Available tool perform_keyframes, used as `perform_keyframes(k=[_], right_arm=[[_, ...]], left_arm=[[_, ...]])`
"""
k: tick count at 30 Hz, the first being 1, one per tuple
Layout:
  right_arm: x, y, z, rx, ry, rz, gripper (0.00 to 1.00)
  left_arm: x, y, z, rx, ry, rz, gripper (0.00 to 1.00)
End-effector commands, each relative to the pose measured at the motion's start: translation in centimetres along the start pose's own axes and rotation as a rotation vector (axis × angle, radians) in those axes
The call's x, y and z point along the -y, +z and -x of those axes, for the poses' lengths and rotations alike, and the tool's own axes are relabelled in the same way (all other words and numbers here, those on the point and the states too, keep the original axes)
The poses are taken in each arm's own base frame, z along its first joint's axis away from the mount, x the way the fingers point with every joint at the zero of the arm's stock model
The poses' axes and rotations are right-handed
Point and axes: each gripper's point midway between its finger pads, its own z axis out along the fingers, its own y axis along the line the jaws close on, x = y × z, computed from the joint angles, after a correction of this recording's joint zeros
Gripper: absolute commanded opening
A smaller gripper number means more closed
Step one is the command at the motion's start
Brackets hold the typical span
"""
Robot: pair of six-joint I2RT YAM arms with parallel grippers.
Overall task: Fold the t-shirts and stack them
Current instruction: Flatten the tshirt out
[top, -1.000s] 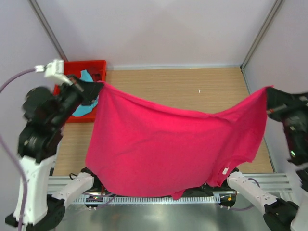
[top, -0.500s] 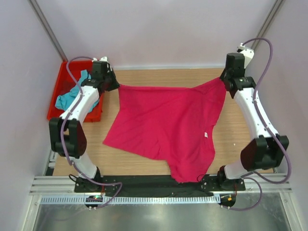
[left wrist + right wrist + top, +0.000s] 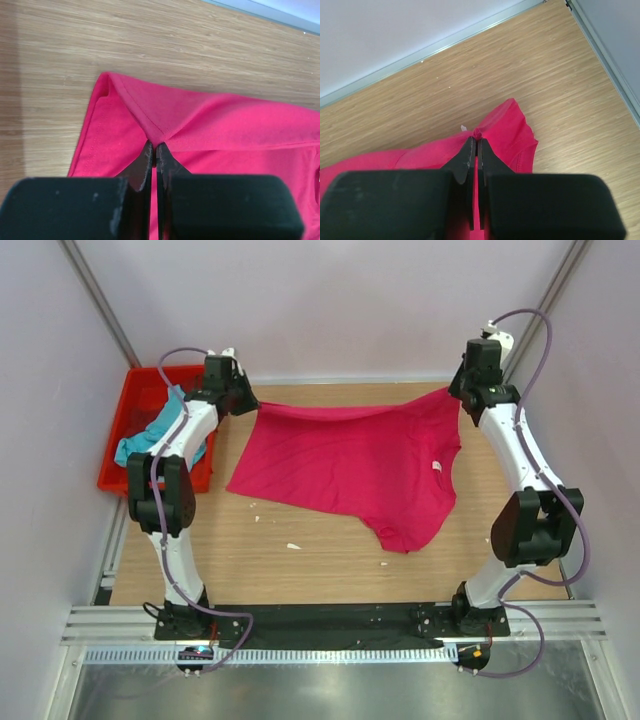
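**Pink shirt held at two corners by closed end effectors**

The left end effector point(image 3: 155, 146) is pinched tight on a folded corner of the magenta-pink t-shirt point(image 3: 350, 465), with only the cloth between its fingers. The right end effector point(image 3: 476, 141) is likewise clamped on the opposite far corner, and a small tuft of fabric pokes out just past its tips. The shirt's far edge runs from one end effector to the other. The rest of the cloth lies spread on the desk point(image 3: 300, 575) on the side toward the arm bases — one lobe trails nearer the right arm. The turquoise-blue t-shirt point(image 3: 140, 440) sits crumpled in the red crate point(image 3: 112, 478), just outboard of the left end effector and apart from the pink one. A few white specks point(image 3: 293, 546) lie on the bare wood beside the pink cloth's near edge.
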Motion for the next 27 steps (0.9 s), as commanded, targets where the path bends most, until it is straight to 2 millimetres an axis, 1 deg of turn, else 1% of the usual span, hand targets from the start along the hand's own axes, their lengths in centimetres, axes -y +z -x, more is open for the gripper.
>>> perform_keyframes(k=[1, 2, 3, 4, 5, 6, 7, 8, 9, 10, 11, 12, 13, 14, 15, 16, 17, 18, 19, 20, 21, 22, 23, 24, 25, 26, 27], right_arm=[[0.4, -2.4, 2.8, 0.084, 0.033, 0.034, 0.01], [0.9, -2.7, 2.6, 0.074, 0.037, 0.025, 0.01], [1.3, -3.3, 2.8, 0.076, 0.044, 0.018, 0.01], [2.6, -3.7, 3.3, 0.085, 0.065, -0.009, 0.01], [3.3, -5.2, 4.2, 0.102, 0.086, -0.016, 0.01], [3.8, -6.2, 5.2, 0.123, 0.109, -0.020, 0.01], [5.3, -7.1, 6.0, 0.132, 0.136, -0.045, 0.01], [5.8, -9.3, 7.7, 0.181, 0.175, -0.037, 0.01], [6.1, -11.0, 9.6, 0.225, 0.197, -0.022, 0.01], [6.7, -12.5, 10.6, 0.246, 0.207, -0.026, 0.01], [6.8, -14.7, 12.0, 0.292, 0.200, -0.014, 0.01], [6.8, -17.4, 14.3, 0.358, 0.203, 0.003, 0.01], [6.9, -19.0, 15.3, 0.391, 0.200, 0.008, 0.01], [7.2, -20.5, 15.7, 0.405, 0.193, 0.006, 0.01], [7.5, -24.3, 17.5, 0.485, 0.200, 0.022, 0.01], [7.7, -25.8, 17.9, 0.511, 0.208, 0.025, 0.01], [8.1, -28.0, 18.4, 0.553, 0.224, 0.031, 0.01], [8.4, -31.5, 19.1, 0.622, 0.245, 0.056, 0.01], [8.5, -33.4, 19.2, 0.654, 0.253, 0.079, 0.01], [8.6, -35.1, 19.4, 0.686, 0.263, 0.098, 0.01], [8.7, -38.4, 19.4, 0.743, 0.276, 0.137, 0.01], [8.7, -39.9, 19.5, 0.774, 0.281, 0.163, 0.01], [8.7, -41.2, 19.4, 0.795, 0.285, 0.183, 0.01], [8.9, -42.6, 19.3, 0.821, 0.291, 0.200, 0.01], [9.3, -44.6, 19.1, 0.856, 0.304, 0.217, 0.01], [9.4, -45.6, 19.0, 0.873, 0.305, 0.231, 0.01], [9.6, -46.8, 19.1, 0.897, 0.310, 0.239, 0.01]], left_arm=[[2.0, -1.7, 3.3, 0.084, 0.009, -0.057, 0.00], [2.1, -2.0, 3.4, 0.085, 0.007, -0.059, 0.00], [2.5, -2.9, 3.7, 0.090, 0.005, -0.067, 0.00], [2.7, -3.4, 3.6, 0.087, -0.006, -0.075, 0.00], [3.1, -4.3, 3.9, 0.100, -0.010, -0.084, 0.00], [4.0, -6.1, 4.9, 0.131, -0.012, -0.105, 0.00], [4.5, -7.3, 4.9, 0.136, -0.031, -0.119, 0.00], [5.1, -8.5, 5.4, 0.154, -0.036, -0.136, 0.00], [5.7, -9.8, 5.9, 0.170, -0.043, -0.156, 0.00], [7.0, -12.9, 7.1, 0.221, -0.038, -0.196, 0.00], [7.7, -14.4, 7.7, 0.245, -0.042, -0.215, 0.00], [8.3, -16.3, 8.2, 0.270, -0.041, -0.232, 0.00], [9.4, -19.8, 9.3, 0.330, -0.031, -0.263, 0.00], [10.1, -22.0, 9.8, 0.363, -0.019, -0.287, 0.00], [10.5, -23.7, 10.0, 0.383, -0.014, -0.297, 0.00], [10.9, -25.6, 10.3, 0.413, -0.008, -0.312, 0.00], [11.9, -29.7, 10.8, 0.481, 0.009, -0.348, 0.00], [12.0, -31.3, 10.6, 0.502, 0.015, -0.355, 0.00], [12.3, -33.4, 10.6, 0.537, 0.024, -0.366, 0.00], [12.7, -36.8, 10.5, 0.595, 0.038, -0.389, 0.00], [12.8, -38.6, 10.1, 0.621, 0.054, -0.394, 0.00], [12.8, -40.3, 9.9, 0.649, 0.061, -0.399, 0.00], [12.7, -43.1, 9.4, 0.696, 0.067, -0.399, 0.00], [12.6, -44.4, 9.1, 0.717, 0.079, -0.397, 0.00], [12.4, -45.4, 8.8, 0.734, 0.086, -0.386, 0.00], [12.4, -46.2, 8.2, 0.733, 0.089, -0.385, 0.00], [12.5, -47.7, 7.9, 0.761, 0.091, -0.394, 0.00]])
